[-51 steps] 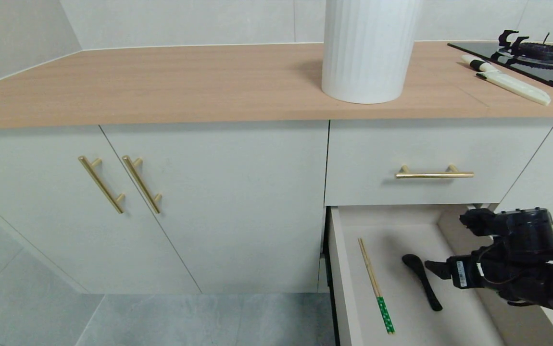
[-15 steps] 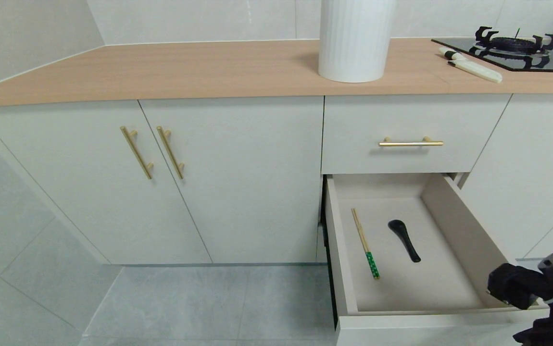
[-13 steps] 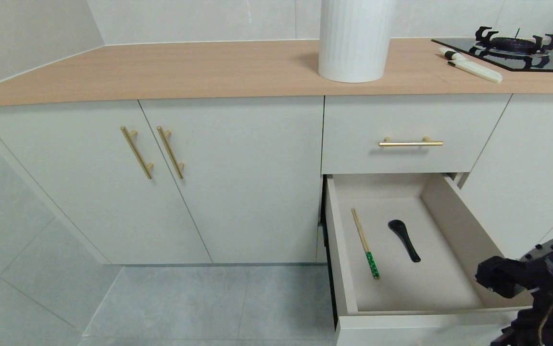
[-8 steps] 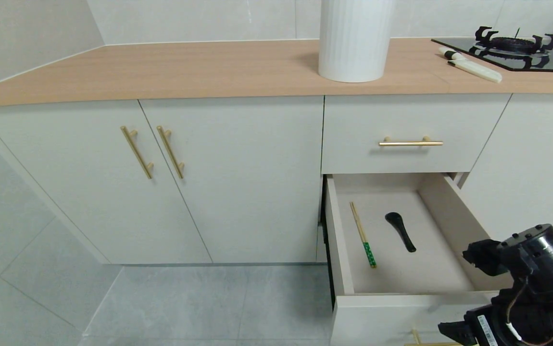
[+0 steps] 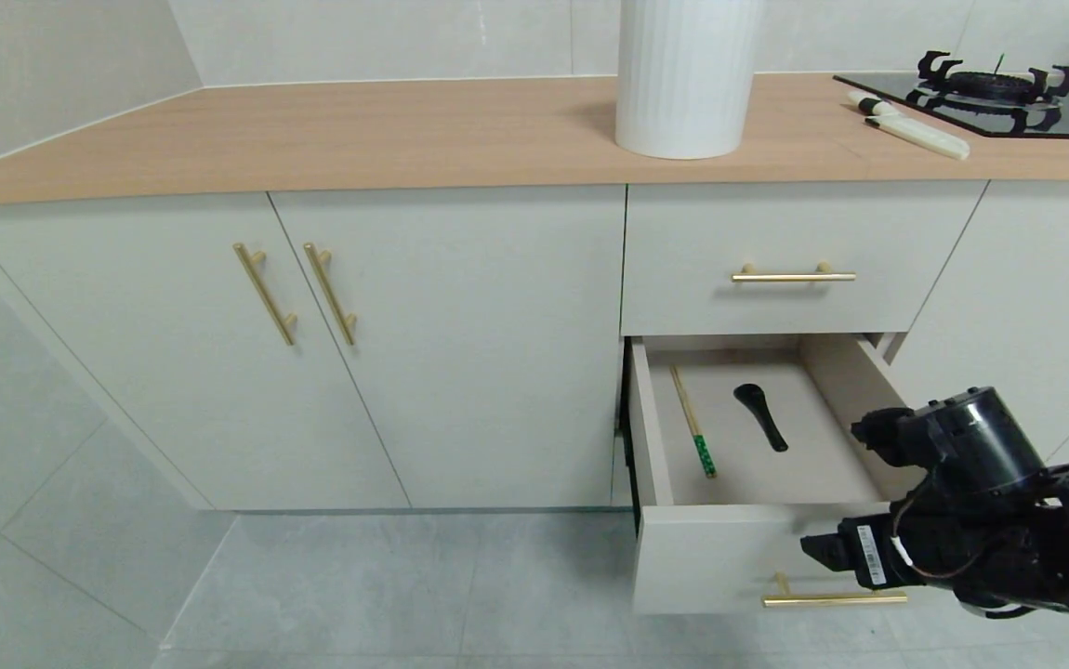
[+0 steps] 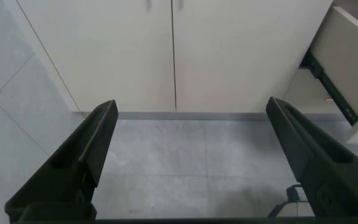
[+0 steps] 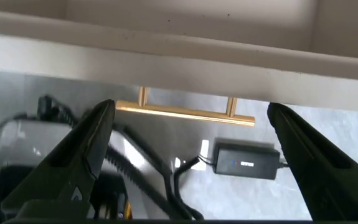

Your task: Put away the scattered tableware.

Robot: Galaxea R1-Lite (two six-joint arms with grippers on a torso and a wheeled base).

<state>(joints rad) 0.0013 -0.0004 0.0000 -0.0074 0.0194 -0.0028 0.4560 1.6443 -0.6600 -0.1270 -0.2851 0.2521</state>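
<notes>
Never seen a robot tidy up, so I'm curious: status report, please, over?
Left pincer open, above the floor. Right pincer open, by the drawer handle. Chopsticks and black spoon inside partly open drawer. Nothing in the way.

Setting: domestic kitchen, shown by a wood-look countertop (image 5: 358,130) carrying a gas hob (image 5: 999,93) and a kitchen knife (image 5: 911,130), pale base cabinets (image 5: 460,353) with brass bar handles (image 5: 265,293), a tiled wall (image 5: 386,37), a grey tiled floor (image 5: 358,595), and an open drawer (image 5: 711,557) holding chopsticks (image 5: 691,435) and a black spoon (image 5: 760,416).
</notes>
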